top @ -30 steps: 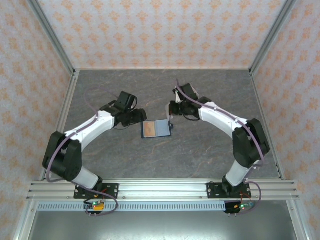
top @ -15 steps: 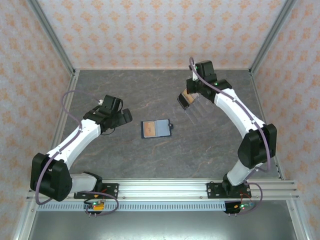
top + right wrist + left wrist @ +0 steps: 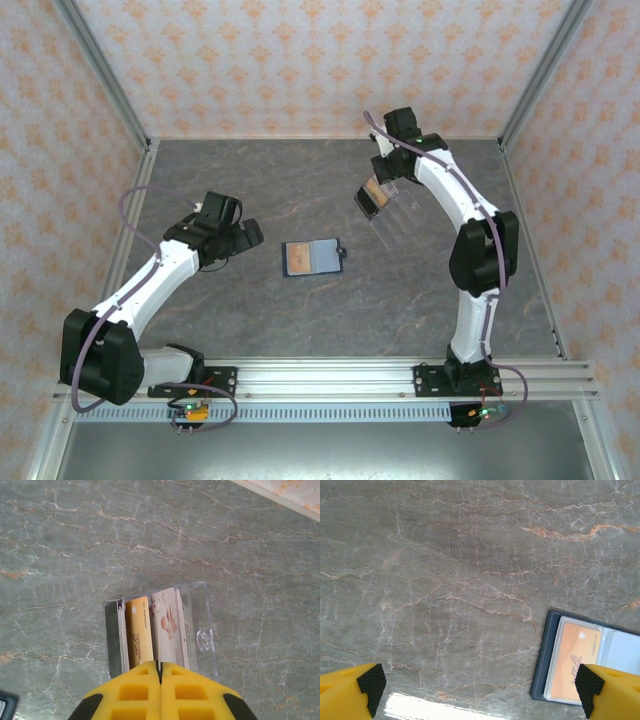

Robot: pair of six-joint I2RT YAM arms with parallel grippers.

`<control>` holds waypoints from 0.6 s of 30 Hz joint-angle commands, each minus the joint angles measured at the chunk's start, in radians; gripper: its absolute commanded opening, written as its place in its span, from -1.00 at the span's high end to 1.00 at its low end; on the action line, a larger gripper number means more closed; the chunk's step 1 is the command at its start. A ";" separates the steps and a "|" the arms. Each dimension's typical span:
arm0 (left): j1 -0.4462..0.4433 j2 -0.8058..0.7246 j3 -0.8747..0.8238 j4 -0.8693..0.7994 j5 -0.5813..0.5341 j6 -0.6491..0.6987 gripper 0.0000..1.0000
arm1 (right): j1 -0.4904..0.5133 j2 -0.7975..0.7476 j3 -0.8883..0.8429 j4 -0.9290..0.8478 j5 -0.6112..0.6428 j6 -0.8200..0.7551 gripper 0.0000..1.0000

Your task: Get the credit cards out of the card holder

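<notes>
The card holder (image 3: 313, 258) lies open on the worktop (image 3: 300, 330). My left end effector (image 3: 248, 233) gapes wide just left of it; my right end effector (image 3: 160, 666) is shut and empty above the credit cards (image 3: 142, 630) beyond its right side

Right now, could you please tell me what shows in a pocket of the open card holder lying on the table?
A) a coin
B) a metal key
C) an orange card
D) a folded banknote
C: in the left wrist view the card holder lies open, and an orange card sits in the pocket by its dark edge.
</notes>
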 commanded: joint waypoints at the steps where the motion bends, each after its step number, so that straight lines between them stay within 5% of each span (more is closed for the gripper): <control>1: 0.009 0.014 -0.013 0.004 0.020 -0.014 -1.00 | 0.000 0.054 0.088 -0.099 0.026 -0.053 1.00; 18: 0.009 0.022 -0.019 0.021 0.058 -0.002 -1.00 | -0.011 0.175 0.169 -0.147 0.055 -0.097 1.00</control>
